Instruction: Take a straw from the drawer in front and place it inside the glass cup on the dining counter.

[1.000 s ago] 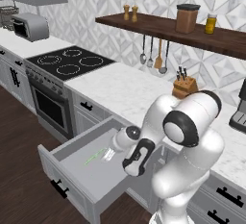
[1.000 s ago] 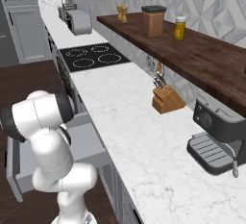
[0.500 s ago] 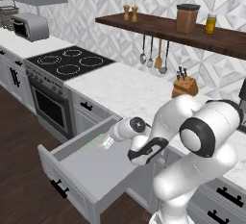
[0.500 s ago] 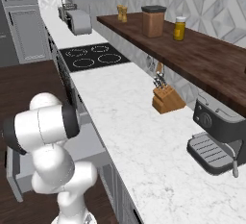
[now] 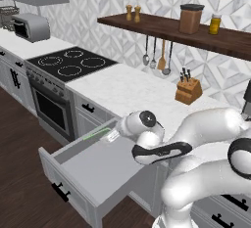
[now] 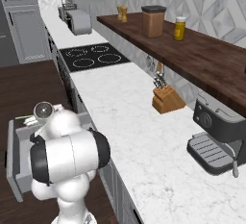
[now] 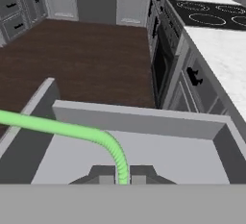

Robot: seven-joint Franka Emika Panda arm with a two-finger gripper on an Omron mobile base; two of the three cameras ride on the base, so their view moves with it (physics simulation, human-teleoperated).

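My gripper (image 7: 123, 177) is shut on the light-green straw (image 7: 72, 130), which curves up from between the two dark fingertips and runs off to the left in the hand view. In the left base view the gripper (image 5: 112, 136) hangs over the back of the open grey drawer (image 5: 73, 193), with the straw (image 5: 96, 134) sticking out leftward just above the drawer's rear edge. From the right base view the drawer (image 6: 14, 160) shows behind and left of the arm's white body. The glass cup and the dining counter are out of view.
A black cooktop (image 5: 71, 64) and oven lie left of the drawer. On the marble worktop (image 5: 127, 87) behind it stands a knife block (image 5: 188, 90); a coffee machine (image 6: 218, 136) sits further right. Dark wood floor (image 7: 81, 59) lies in front.
The hand has risen from inside the drawer toward its back edge, carrying the straw with it. The arm's elbow has swung out to the right.
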